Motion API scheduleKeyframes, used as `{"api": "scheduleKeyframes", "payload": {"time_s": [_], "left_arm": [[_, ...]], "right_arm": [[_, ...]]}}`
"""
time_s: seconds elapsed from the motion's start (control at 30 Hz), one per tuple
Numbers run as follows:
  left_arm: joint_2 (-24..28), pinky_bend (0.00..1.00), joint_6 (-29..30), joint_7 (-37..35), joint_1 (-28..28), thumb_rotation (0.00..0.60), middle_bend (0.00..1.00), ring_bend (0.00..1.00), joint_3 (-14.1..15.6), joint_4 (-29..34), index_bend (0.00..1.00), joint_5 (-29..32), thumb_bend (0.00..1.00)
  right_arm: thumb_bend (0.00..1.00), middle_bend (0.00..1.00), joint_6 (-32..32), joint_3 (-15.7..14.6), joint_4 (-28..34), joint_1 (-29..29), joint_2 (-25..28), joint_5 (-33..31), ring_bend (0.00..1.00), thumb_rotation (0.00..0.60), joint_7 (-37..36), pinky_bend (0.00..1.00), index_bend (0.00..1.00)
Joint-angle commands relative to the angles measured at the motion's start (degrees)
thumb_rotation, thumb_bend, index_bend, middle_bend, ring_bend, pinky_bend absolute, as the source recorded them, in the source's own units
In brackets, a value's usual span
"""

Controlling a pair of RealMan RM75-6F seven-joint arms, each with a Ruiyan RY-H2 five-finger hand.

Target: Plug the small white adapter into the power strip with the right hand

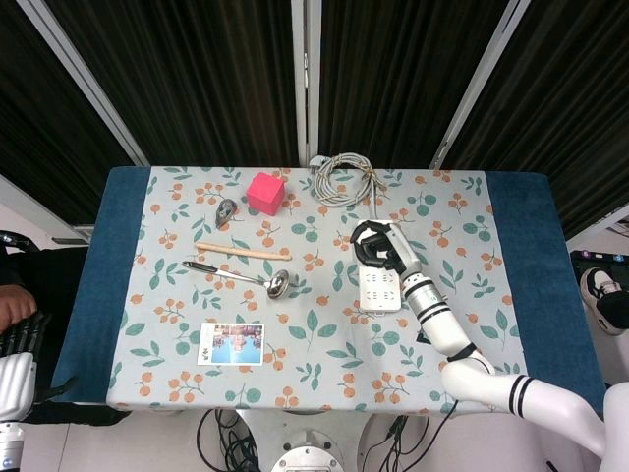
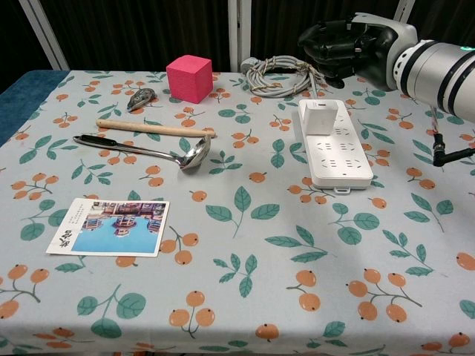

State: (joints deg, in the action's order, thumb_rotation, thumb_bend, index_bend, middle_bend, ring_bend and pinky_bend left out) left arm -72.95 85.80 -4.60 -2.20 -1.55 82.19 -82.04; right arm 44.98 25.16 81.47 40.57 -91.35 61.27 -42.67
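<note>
We see dark ribbed curtain panels [image 1: 216, 69] with pale metal frames behind a table [image 1: 536, 256] edged in blue, covered by a cloth [image 2: 245, 245] printed with leaves and orange berries. The white power strip [image 2: 338, 154] lies lengthwise right of centre, its grey cord coiled [image 2: 278, 74] at the far edge. The small white adapter [image 2: 320, 117] sits seated in the strip's far end, upright and flush. Our right hand [image 2: 349, 46] hangs above and just beyond that far end, apart from the adapter; its dark fingers [image 2: 319, 41] are curled loosely inward around nothing, pointing left. In the head view the same hand [image 1: 378, 246] covers the strip's far end, hiding the adapter. Our left hand [image 1: 18, 369] shows at the near left edge off the table; we cannot tell how its fingers lie. Left of the strip lie a pink cube [image 2: 188, 78] at the far side, a metal ladle [image 2: 148, 152], a wooden stick [image 2: 154, 129] just beyond it, a photo card [image 2: 111, 226] nearest us, and a small grey object [image 2: 140, 96] near the cube.
</note>
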Motion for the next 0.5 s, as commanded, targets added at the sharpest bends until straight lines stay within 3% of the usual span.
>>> {"api": "scheduleKeyframes", "payload": {"time_s": [0.03,0.33,0.5], "left_arm": [[-0.02,0.0,-0.05,0.11,-0.01,0.6,0.0,0.0,-0.02,0.06,0.06,0.11,0.0],[0.11,0.0,-0.4,0.26,0.14,0.6,0.0,0.0,-0.13,0.13,0.06,0.42,0.0],[0.14,0.0,-0.52,0.35,0.15,0.6,0.0,0.0,-0.17,0.28,0.06,0.65,0.0]], "right_arm": [[0.86,0.95,-7.03,3.11,-6.29,0.2,-3.64,5.77,0.88,0.6,-15.36,0.92,1.0],[0.89,0.96,-11.17,2.41,-12.76,1.66,-5.55,11.88,0.92,0.6,-30.39,0.97,1.0],[0.89,0.96,-10.48,0.87,-15.82,2.46,-6.11,15.94,0.92,0.6,-36.2,0.97,1.0]]}}
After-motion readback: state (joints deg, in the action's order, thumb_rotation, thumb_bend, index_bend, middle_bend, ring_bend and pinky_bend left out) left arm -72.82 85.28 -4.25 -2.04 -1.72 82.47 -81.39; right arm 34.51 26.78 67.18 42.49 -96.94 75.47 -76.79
